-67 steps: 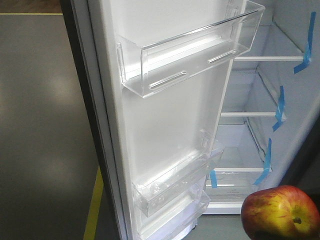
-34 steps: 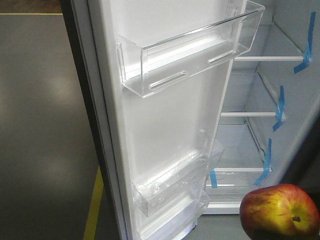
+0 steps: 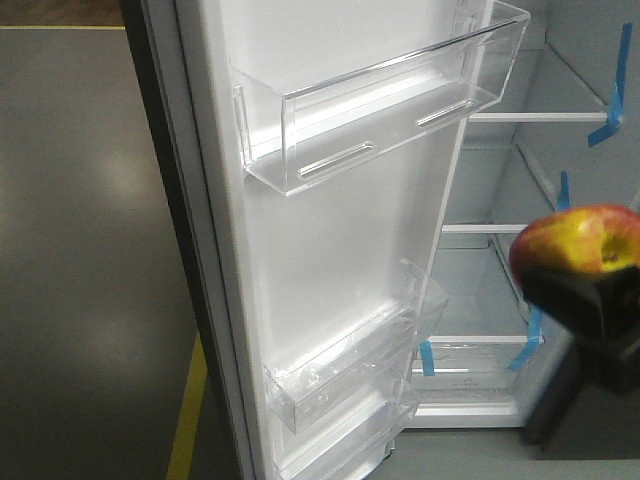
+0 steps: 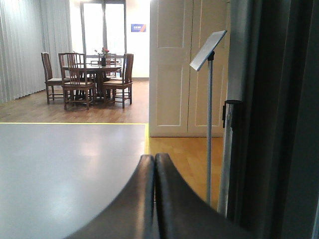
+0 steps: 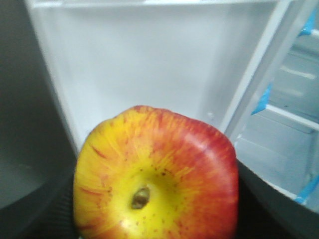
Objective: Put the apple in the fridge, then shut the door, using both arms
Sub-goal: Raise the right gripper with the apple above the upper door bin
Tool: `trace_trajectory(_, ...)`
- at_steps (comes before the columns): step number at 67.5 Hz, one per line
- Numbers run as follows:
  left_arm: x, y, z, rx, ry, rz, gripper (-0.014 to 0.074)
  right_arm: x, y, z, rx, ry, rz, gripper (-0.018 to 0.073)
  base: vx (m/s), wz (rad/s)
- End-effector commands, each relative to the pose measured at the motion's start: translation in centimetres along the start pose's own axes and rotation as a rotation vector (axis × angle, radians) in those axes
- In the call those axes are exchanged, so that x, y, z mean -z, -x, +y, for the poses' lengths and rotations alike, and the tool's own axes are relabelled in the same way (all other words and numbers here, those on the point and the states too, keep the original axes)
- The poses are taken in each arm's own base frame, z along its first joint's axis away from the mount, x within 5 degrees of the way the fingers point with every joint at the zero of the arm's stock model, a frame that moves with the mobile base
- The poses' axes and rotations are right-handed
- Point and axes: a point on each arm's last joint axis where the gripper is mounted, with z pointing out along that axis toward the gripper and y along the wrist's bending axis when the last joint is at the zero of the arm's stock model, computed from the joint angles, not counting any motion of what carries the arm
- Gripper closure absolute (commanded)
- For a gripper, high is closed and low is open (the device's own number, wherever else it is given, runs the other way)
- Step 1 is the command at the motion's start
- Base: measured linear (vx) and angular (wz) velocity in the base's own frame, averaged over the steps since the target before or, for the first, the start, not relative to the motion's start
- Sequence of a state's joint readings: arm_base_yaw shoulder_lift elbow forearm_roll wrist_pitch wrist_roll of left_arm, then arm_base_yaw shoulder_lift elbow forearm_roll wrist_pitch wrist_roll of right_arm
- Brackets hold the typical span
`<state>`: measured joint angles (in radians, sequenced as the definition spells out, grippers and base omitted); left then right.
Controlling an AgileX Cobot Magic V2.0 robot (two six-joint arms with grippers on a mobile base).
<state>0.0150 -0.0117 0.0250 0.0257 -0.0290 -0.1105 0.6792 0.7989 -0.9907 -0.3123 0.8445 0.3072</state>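
While the apple [image 3: 585, 240] is sitting clamped between the jaws of the right gripper [image 3: 590, 305], stem dimple turned toward the wrist camera, it is hanging in the air just in front of the fridge [image 3: 495, 175], at about the height of the middle one of the glass shelves [image 3: 497, 228] and not yet past the opening. The black fingers are pressing on its lower sides, so the fruit is looking securely carried rather than resting on anything. Inside the fridge the white compartments are showing bare shelves, their front edges marked with strips of blue tape [image 3: 558, 215]. To the left of the fridge opening the door [image 3: 330, 230] is standing wide open, its white inner face and clear bins [image 3: 380, 110] turned toward the front camera. Further left of the fridge, the grey floor [image 3: 90, 250] with a yellow line [image 3: 186, 410] is lying bare. The left gripper [image 4: 154, 199] is waiting with its jaws pressed together on nothing, apparently just outside the door's dark outer edge. Judging from this, only the pick-up is finished: setting the apple on a shelf, letting go, pulling clear and swinging the door closed are all remaining.
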Motion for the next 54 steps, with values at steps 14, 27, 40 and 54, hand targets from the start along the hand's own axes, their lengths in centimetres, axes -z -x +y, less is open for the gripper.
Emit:
trace_trajectory(14, 0.1, -0.2, 0.0, 0.015, -0.011, -0.061, 0.0602, 1.5, 9.5, -0.6, 0.048, -0.126, -0.205, 0.0217, 0.00, 0.00)
trace_trajectory(27, 0.1, -0.2, 0.0, 0.015, -0.011, -0.061, 0.0602, 1.2, 14.0, -0.2, 0.085, -0.134, -0.284, 0.0217, 0.00, 0.00)
trace_trajectory(40, 0.1, -0.2, 0.0, 0.015, -0.011, -0.061, 0.0602, -0.4, 17.0, 0.4, 0.120, -0.156, -0.328, 0.0217, 0.00, 0.00)
trace_trajectory(54, 0.1, -0.2, 0.0, 0.015, -0.011, -0.061, 0.0602, -3.4, 18.4, 1.0, 0.179, -0.193, -0.344, 0.0217, 0.00, 0.00)
